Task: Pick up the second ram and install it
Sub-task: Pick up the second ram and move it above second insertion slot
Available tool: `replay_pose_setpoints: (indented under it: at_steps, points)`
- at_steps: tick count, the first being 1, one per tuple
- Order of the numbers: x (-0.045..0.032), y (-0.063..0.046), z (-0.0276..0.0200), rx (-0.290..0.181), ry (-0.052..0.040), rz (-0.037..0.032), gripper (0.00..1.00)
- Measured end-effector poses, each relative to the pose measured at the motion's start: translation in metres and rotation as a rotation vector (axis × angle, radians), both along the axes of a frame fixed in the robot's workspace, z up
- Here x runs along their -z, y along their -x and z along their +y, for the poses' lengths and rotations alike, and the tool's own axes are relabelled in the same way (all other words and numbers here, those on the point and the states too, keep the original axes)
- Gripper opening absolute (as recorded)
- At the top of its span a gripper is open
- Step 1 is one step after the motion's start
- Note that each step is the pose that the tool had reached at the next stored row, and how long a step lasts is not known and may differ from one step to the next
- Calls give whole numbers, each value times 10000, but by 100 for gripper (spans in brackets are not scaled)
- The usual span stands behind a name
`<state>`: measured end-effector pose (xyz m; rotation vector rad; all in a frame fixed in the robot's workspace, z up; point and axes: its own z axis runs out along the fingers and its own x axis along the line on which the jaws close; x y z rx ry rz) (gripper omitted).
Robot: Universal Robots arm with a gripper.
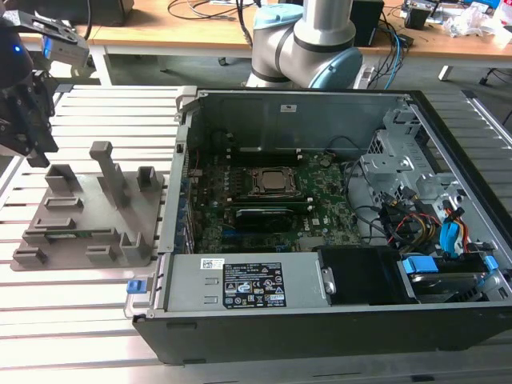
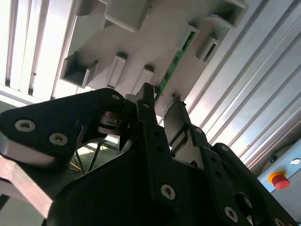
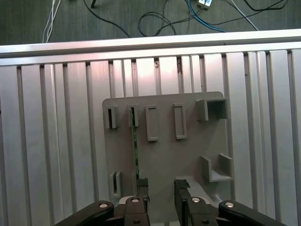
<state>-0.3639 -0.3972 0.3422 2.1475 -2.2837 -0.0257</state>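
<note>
**Jaws over holder, ram in its slot**

You have the ribbed aluminium desk point(image 1: 80, 320) carrying the open black steel computer case point(image 1: 320, 336). Beside it, on the exterior view's left, lies the grey moulded holder point(image 3: 188, 155). The black jaws hang above it, slightly parted and empty. The second ram point(image 3: 135, 150), a thin green stick, stands on edge in a holder slot.
</note>
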Motion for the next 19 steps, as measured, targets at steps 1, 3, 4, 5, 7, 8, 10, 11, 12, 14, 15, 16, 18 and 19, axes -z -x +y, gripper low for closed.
replay_pose_setpoints:
  at_steps: [1, 3, 4, 5, 7, 8, 10, 11, 12, 14, 15, 16, 18, 19]
  points:
    - [14, 0, 0, -1, 0, 0, 36]
    - [44, 0, 0, -1, 0, 1, 36]
    - [54, 0, 0, -1, 0, 0, 36]
    - [60, 0, 0, -1, 0, 0, 36]
    - [84, 0, 0, -1, 0, 0, 36]
    - [90, 0, 0, -1, 0, 0, 36]
    - [114, 0, 0, -1, 0, 0, 36]
    - [135, 0, 0, -1, -1, -1, 36]
    - [150, 0, 0, -1, 0, -1, 36]
    - [178, 0, 0, -1, 0, 0, 36]
    - [196, 0, 0, -1, 0, 0, 36]
    - [209, 0, 0, -1, 0, 0, 36]
    - [238, 0, 0, -1, 0, 0, 36]
    - [246, 0, 0, -1, 0, 0, 36]
